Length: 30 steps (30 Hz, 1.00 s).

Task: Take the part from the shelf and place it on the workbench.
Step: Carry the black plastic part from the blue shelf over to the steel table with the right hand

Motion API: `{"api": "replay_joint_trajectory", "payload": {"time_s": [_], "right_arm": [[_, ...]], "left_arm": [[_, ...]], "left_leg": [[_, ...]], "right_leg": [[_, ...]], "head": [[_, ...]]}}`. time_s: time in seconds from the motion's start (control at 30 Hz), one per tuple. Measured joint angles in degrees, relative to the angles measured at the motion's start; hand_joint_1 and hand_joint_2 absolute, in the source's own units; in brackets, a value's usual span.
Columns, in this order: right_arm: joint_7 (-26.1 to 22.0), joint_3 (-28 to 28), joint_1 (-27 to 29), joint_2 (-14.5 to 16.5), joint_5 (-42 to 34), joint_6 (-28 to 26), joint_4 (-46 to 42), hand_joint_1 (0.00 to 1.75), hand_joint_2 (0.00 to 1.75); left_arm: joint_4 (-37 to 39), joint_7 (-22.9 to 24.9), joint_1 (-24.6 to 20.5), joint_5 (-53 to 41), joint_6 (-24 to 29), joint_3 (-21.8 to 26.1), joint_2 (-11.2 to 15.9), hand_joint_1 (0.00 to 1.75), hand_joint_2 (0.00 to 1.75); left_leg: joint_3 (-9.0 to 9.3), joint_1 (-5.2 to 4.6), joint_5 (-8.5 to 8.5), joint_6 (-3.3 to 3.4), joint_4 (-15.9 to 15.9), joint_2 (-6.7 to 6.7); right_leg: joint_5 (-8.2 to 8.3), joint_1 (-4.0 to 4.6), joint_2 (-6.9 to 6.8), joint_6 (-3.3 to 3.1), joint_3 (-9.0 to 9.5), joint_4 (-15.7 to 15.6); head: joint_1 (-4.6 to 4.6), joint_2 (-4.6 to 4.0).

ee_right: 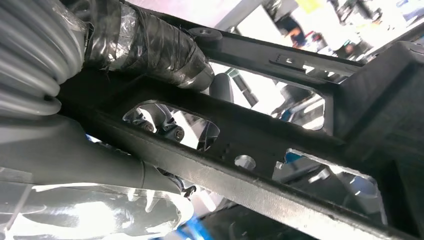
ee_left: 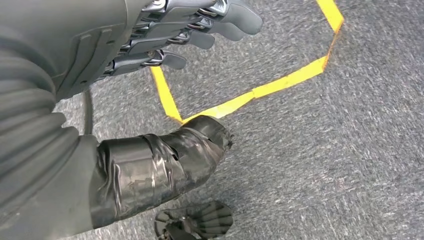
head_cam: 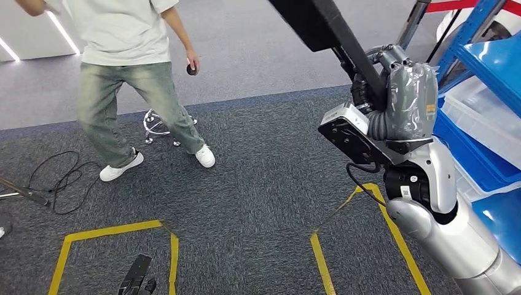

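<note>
Person [head_cam: 126, 74] at left, standing on grey carpet [head_cam: 246, 184], small dark object in one hand. Yellow tape outlines [head_cam: 110, 232] on the floor. Left hand [ee_left: 170, 37] hangs over carpet and tape, fingers [ee_left: 235, 15] loosely curled, thumb apart, nothing held. Right hand [head_cam: 393, 98] raised at right, clamped on the black part [head_cam: 325, 24]; wrist view: taped thumb [ee_right: 150, 47] over one side of the part's frame [ee_right: 260, 145], fingers wrapped behind through its cut-outs. Blue shelf [head_cam: 485, 67] just beside, far right

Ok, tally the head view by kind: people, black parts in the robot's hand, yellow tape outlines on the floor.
person: 1
black part, held by the right hand: 1
yellow tape outlines: 2
Total: 4
</note>
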Motion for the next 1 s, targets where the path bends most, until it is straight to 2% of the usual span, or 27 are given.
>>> {"api": "replay_joint_trajectory", "payload": {"time_s": [0.03, 0.07, 0.13, 0.17, 0.2, 0.23, 0.27, 0.33, 0.4, 0.43, 0.47, 0.5, 0.53, 0.57, 0.63, 0.67, 0.7, 0.73, 0.77, 0.8, 0.83, 0.9, 0.93, 0.97, 1.0], "right_arm": [[-0.3, 0.0, 0.2, 0.0, 0.0, -0.1, 0.0, 1.75, 1.75], [-0.5, 0.0, 0.4, 0.1, 0.0, -0.2, 0.0, 1.75, 1.75], [-0.8, 0.0, 0.5, 0.1, 0.0, -0.4, 0.0, 1.75, 1.75], [-0.9, -0.1, 0.6, 0.1, 0.1, -0.5, 0.1, 1.75, 1.75], [-1.0, -0.1, 0.7, 0.1, 0.1, -0.5, 0.1, 1.75, 1.75], [-1.1, -0.1, 0.9, 0.1, 0.3, -0.6, 0.1, 1.75, 1.75], [-1.1, -0.1, 1.1, 0.1, 0.4, -0.6, 0.0, 1.75, 1.75], [-1.1, -0.2, 1.4, 0.1, 0.7, -0.6, 0.0, 1.75, 1.75], [-1.1, -0.4, 1.9, 0.0, 0.9, -0.6, 0.0, 1.75, 1.75], [-1.1, -0.4, 2.2, 0.0, 0.9, -0.6, 0.0, 1.75, 1.75], [-1.1, -0.4, 2.5, 0.0, 0.9, -0.6, 0.0, 1.75, 1.75], [-1.1, -0.4, 2.8, 0.0, 0.9, -0.6, 0.0, 1.75, 1.75], [-1.1, -0.4, 2.9, 0.0, 0.9, -0.6, 0.0, 1.75, 1.75], [-1.0, -0.5, 3.0, 0.0, 0.9, -0.6, 0.0, 1.75, 1.75], [-1.0, -0.5, 3.0, -0.1, 1.0, -0.5, -0.1, 1.75, 1.75], [-1.0, -0.6, 3.1, -0.1, 1.0, -0.5, -0.1, 1.75, 1.75], [-0.9, -0.6, 3.1, -0.1, 1.0, -0.4, -0.1, 1.75, 1.75], [-0.8, -0.6, 3.2, -0.1, 1.1, -0.3, -0.2, 1.75, 1.75], [-0.7, -0.6, 3.2, -0.1, 1.1, -0.1, -0.2, 1.75, 1.75], [-0.6, -0.7, 3.2, -0.1, 1.2, 0.1, -0.2, 1.75, 1.75], [-0.5, -0.7, 3.2, -0.1, 1.2, 0.2, -0.2, 1.75, 1.75], [-0.3, -0.7, 3.3, -0.1, 1.2, 0.3, -0.3, 1.75, 1.75], [-0.2, -0.7, 3.3, -0.1, 1.3, 0.4, -0.3, 1.75, 1.75], [-0.1, -0.7, 3.5, -0.1, 1.4, 0.5, -0.3, 1.75, 1.75], [-0.1, -0.7, 3.6, -0.1, 1.5, 0.6, -0.3, 1.75, 1.75]], "left_arm": [[0.0, 0.0, 0.0, 0.0, 0.0, -0.1, 0.0, 0.00, 1.75], [0.0, -0.1, -0.1, 0.0, 0.0, -0.1, 0.1, 0.00, 1.75], [0.0, -0.1, -0.2, 0.0, -0.1, -0.1, 0.2, 0.00, 1.75], [0.0, -0.1, -0.1, 0.1, -0.3, -0.1, 0.3, 0.00, 1.75], [0.0, -0.1, 0.0, 0.1, -0.4, -0.1, 0.3, 0.00, 1.75], [0.0, -0.1, 0.2, 0.2, -0.6, -0.1, 0.4, 0.00, 1.75], [0.0, -0.1, 0.6, 0.3, -0.7, -0.1, 0.5, 0.00, 1.75], [0.0, -0.1, 1.2, 0.4, -0.9, -0.1, 0.5, 0.00, 1.75], [0.0, -0.2, 1.4, 0.5, -0.9, -0.1, 0.6, 0.00, 1.75], [0.0, -0.2, 1.4, 0.5, -0.9, -0.1, 0.6, 0.00, 1.75], [0.0, -0.2, 1.4, 0.5, -0.9, -0.1, 0.6, 0.00, 1.75], [0.0, -0.2, 1.5, 0.6, -0.9, -0.1, 0.6, 0.00, 1.75], [0.0, -0.2, 1.6, 0.6, -0.9, -0.1, 0.6, 0.00, 1.75], [0.0, -0.2, 1.7, 0.6, -0.9, -0.1, 0.5, 0.00, 1.75], [0.0, -0.2, 1.7, 0.6, -1.0, -0.1, 0.5, 0.00, 1.75], [0.0, -0.2, 1.6, 0.7, -1.1, -0.1, 0.5, 0.00, 1.75], [0.0, -0.2, 1.6, 0.8, -1.3, -0.1, 0.5, 0.00, 1.75], [0.0, -0.3, 1.7, 0.9, -1.4, -0.1, 0.5, 0.00, 1.75], [0.0, -0.3, 1.9, 0.9, -1.6, -0.1, 0.6, 0.00, 1.75], [0.0, -0.4, 2.0, 1.0, -1.8, -0.1, 0.5, 0.00, 1.75], [0.0, -0.4, 2.1, 0.9, -2.0, -0.1, 0.5, 0.00, 1.75], [0.0, -0.4, 1.8, 0.8, -2.1, -0.1, 0.5, 0.00, 1.75], [0.0, -0.4, 1.7, 0.7, -2.1, -0.1, 0.5, 0.00, 1.75], [0.0, -0.4, 1.7, 0.7, -2.1, -0.1, 0.5, 0.00, 1.75], [0.0, -0.4, 1.7, 0.6, -2.1, -0.1, 0.5, 0.00, 1.75]], "left_leg": [[1.42, -0.04, 1.47, 0.19, -2.5, 0.26], [3.66, -0.17, 3.18, 0.51, -6.4, 0.98], [7.35, -0.90, 4.94, 1.37, -13.1, 3.00], [8.09, -1.23, 5.04, 1.74, -14.6, 3.54], [8.14, -1.48, 4.86, 2.02, -15.0, 3.42], [8.14, -1.46, 4.99, 2.29, -15.2, 2.68], [8.32, -1.32, 5.14, 2.54, -15.5, 2.06], [8.84, -0.93, 5.48, 3.20, -16.3, 0.89], [9.02, -0.72, 5.59, 3.61, -16.5, -0.35], [9.01, -0.73, 5.57, 3.71, -16.5, -1.08], [9.02, -0.73, 5.51, 3.73, -16.4, -1.90], [9.04, -0.72, 5.43, 3.72, -16.2, -2.73], [9.06, -0.69, 5.30, 3.65, -16.0, -3.61], [9.06, -0.64, 5.11, 3.51, -15.7, -4.45], [8.63, -0.61, 4.73, 3.01, -14.8, -6.00], [8.26, -0.53, 4.69, 2.67, -14.5, -6.65], [7.89, -0.42, 4.77, 2.31, -14.4, -7.34], [7.60, -0.27, 4.92, 1.95, -14.4, -8.05], [7.37, -0.13, 4.97, 1.62, -14.4, -8.08], [7.06, -0.21, 4.69, 1.31, -14.0, -7.12], [6.33, -0.31, 3.87, 1.03, -12.5, -5.43], [3.32, -0.44, 0.88, 0.57, -6.3, -1.56], [1.38, -0.37, -0.60, 0.44, -2.5, -0.65], [-0.09, -0.31, -1.36, 0.39, 0.3, -0.24], [-0.61, -0.30, -1.13, 0.41, 1.2, -0.08]], "right_leg": [[-0.10, 0.06, -0.71, 0.02, 0.10, 0.0], [-0.21, 0.12, -1.34, 0.09, 0.23, 0.0], [-0.44, 0.43, -2.42, 0.43, 0.42, 0.0], [-0.54, 0.58, -2.94, 0.67, 0.49, -0.1], [-0.63, 0.71, -3.46, 0.93, 0.58, -0.2], [-0.71, 0.77, -4.02, 1.24, 0.78, -0.3], [-0.98, 0.70, -4.00, 1.52, 0.92, -0.2], [-2.88, 0.50, -1.79, 1.88, 0.04, 2.3], [-6.28, 0.35, 1.22, 1.95, -3.12, 9.0], [-7.56, 0.35, 1.89, 2.01, -4.98, 12.5], [-7.88, 0.35, 2.21, 2.07, -6.32, 14.8], [-7.16, 0.30, 2.34, 2.12, -6.81, 15.2], [-5.30, 0.20, 2.56, 2.15, -6.19, 13.2], [-2.92, 0.03, 3.15, 2.16, -4.78, 9.6], [-0.20, -0.45, 5.88, 2.15, -2.04, 3.1], [0.06, -0.55, 6.93, 2.13, -1.37, 1.6], [-0.26, -0.52, 7.42, 2.03, -1.16, 1.2], [-0.23, -0.45, 6.96, 1.86, -1.02, 0.9], [-0.14, -0.41, 6.23, 1.59, -0.90, 0.8], [-0.08, -0.44, 5.53, 1.25, -0.70, 0.6], [0.00, -0.46, 4.78, 0.90, -0.50, 0.4], [-0.08, -0.25, 3.22, 0.39, -0.24, 0.2], [-0.17, -0.12, 2.41, 0.23, -0.20, 0.2], [-0.27, -0.04, 1.61, 0.16, -0.13, 0.3], [-0.40, 0.00, 0.96, 0.14, -0.03, 0.3]], "head": [[-0.01, 0.00], [-0.01, 0.00], [0.04, 0.00], [0.07, 0.00], [0.09, 0.00], [0.10, 0.00], [0.12, 0.00], [0.28, 0.00], [0.49, 0.00], [0.56, 0.00], [0.56, 0.00], [0.55, 0.00], [0.57, 0.00], [0.57, 0.00], [0.53, 0.00], [0.51, 0.00], [0.51, 0.00], [0.50, 0.00], [0.50, 0.00], [0.39, 0.00], [0.21, 0.00], [-0.10, 0.00], [-0.14, 0.00], [-0.16, 0.00], [-0.16, 0.00]]}}
